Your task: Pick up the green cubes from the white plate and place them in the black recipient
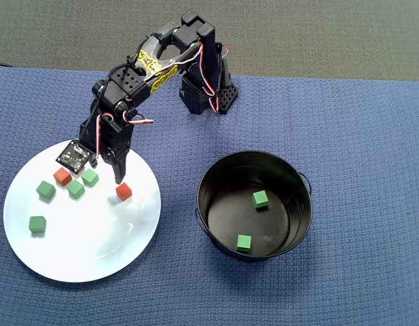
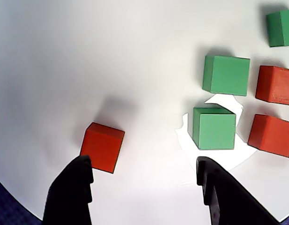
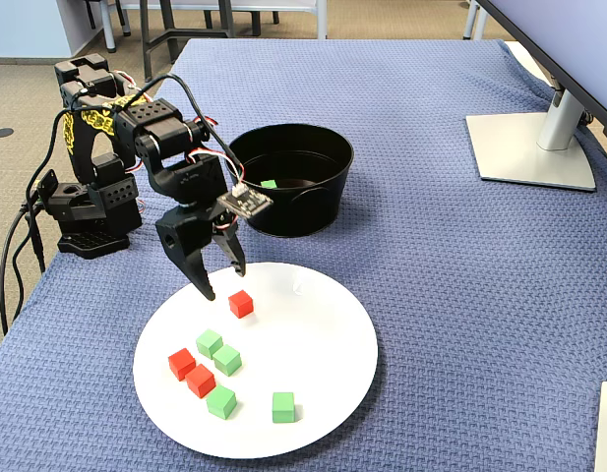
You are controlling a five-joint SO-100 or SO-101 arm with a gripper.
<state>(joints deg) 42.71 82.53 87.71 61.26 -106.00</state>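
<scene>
Reaching down from its black base at the far edge of the blue woven cloth (image 1: 345,136), the black arm bends at the elbow and points its two-finger gripper (image 3: 221,278) steeply down over the upper part of the large flat white plate (image 3: 313,393). The jaws stand wide apart and grasp nothing; in the wrist view the two dark fingertips (image 2: 71,192) frame bare plate, with a small red-orange cube (image 2: 102,147) just beyond the left tip, which appears to touch or nearly touch it.

Four small matte green cubes (image 1: 75,189) lie on the plate in the overhead view: two close together near the gripper, one to their left and one apart, lower down near the left rim. Two more red-orange cubes (image 3: 191,372) sit side by side next to the green pair in the fixed view.

The round glossy black bucket (image 1: 301,204) stands on the cloth to the right of the plate in the overhead view, well clear of it, and two further green cubes (image 1: 261,199) rest apart on its floor.
</scene>
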